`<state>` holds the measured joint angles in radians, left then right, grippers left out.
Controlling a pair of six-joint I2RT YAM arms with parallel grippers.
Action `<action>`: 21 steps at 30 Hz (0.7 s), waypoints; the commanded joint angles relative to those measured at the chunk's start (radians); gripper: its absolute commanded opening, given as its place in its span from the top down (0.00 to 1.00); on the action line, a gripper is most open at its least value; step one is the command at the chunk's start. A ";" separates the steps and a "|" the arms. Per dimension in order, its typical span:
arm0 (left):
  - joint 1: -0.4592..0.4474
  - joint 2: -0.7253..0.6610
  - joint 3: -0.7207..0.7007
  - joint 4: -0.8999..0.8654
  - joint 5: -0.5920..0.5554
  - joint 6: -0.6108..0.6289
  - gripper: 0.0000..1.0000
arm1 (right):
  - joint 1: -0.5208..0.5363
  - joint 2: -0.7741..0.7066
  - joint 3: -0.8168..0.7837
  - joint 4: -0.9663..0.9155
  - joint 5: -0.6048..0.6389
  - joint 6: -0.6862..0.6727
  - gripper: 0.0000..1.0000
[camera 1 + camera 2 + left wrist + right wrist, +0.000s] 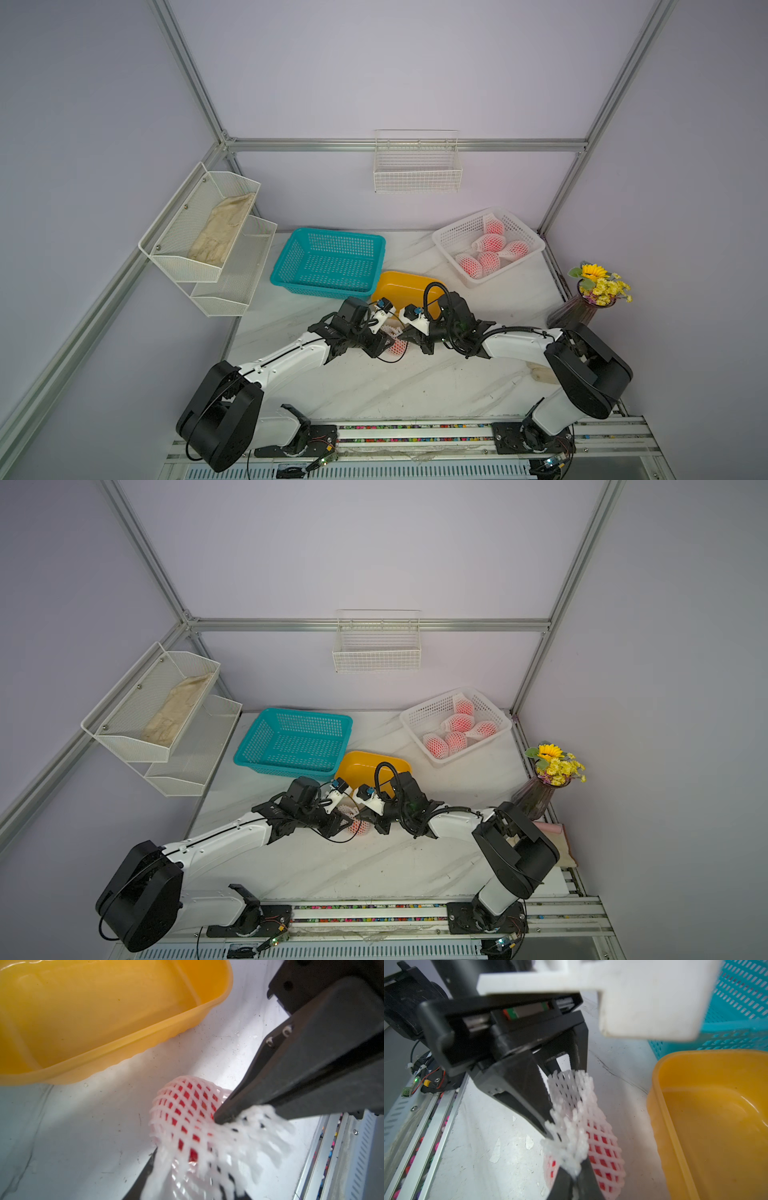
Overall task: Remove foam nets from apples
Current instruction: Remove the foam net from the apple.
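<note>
One apple (188,1105) lies on the table in front of the yellow tub, red under its white foam net (239,1147). In both top views it sits between the two grippers (397,348) (360,827). My right gripper (576,1174) is shut on a bunched bit of net at the apple's side; its fingertips (223,1116) show in the left wrist view. My left gripper (191,1180) has the net's loose open end between its jaws, pressed in on the foam (571,1093). Several more apples in nets (489,243) lie in the white basket (446,245).
The yellow tub (399,286) stands just behind the grippers, and the teal basket (328,262) lies to its left. A vase of flowers (582,307) stands at the right edge. A folded cloth (542,374) lies by the right arm. Wire shelves hang on the walls.
</note>
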<state>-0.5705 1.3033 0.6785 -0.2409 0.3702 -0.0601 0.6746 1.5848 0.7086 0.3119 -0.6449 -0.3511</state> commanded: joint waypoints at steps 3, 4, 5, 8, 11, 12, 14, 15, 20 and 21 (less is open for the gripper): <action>-0.009 -0.061 0.061 0.025 0.009 -0.020 0.72 | -0.003 -0.043 0.017 -0.026 -0.019 0.004 0.89; -0.010 -0.064 0.063 0.022 0.009 -0.021 0.73 | -0.003 -0.045 0.019 -0.031 -0.020 0.004 0.88; -0.012 -0.065 0.064 0.019 0.013 -0.022 0.74 | -0.003 -0.046 0.022 -0.042 -0.017 0.004 0.86; -0.014 -0.065 0.067 0.007 0.015 -0.027 0.77 | -0.003 -0.050 0.017 -0.062 0.005 0.006 0.76; -0.015 -0.058 0.058 0.007 0.019 -0.032 0.79 | -0.003 -0.038 0.000 -0.068 0.022 0.009 0.53; -0.015 -0.055 0.055 0.007 0.021 -0.030 0.80 | -0.004 -0.030 -0.003 -0.071 0.026 0.011 0.51; -0.017 -0.051 0.051 0.007 0.024 -0.036 0.81 | -0.003 -0.019 -0.005 -0.073 0.029 0.010 0.47; -0.018 -0.053 0.049 0.008 0.025 -0.039 0.81 | -0.003 -0.015 -0.006 -0.071 0.035 0.011 0.45; -0.026 -0.074 0.045 0.009 0.014 -0.039 0.82 | -0.003 0.014 0.012 -0.096 0.018 -0.004 0.43; -0.027 -0.077 0.043 0.014 0.018 -0.039 0.82 | -0.003 0.023 0.019 -0.102 0.017 -0.005 0.43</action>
<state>-0.5892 1.2583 0.6880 -0.2520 0.3706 -0.0933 0.6746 1.5837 0.7105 0.2512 -0.6178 -0.3382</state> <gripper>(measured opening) 0.183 0.568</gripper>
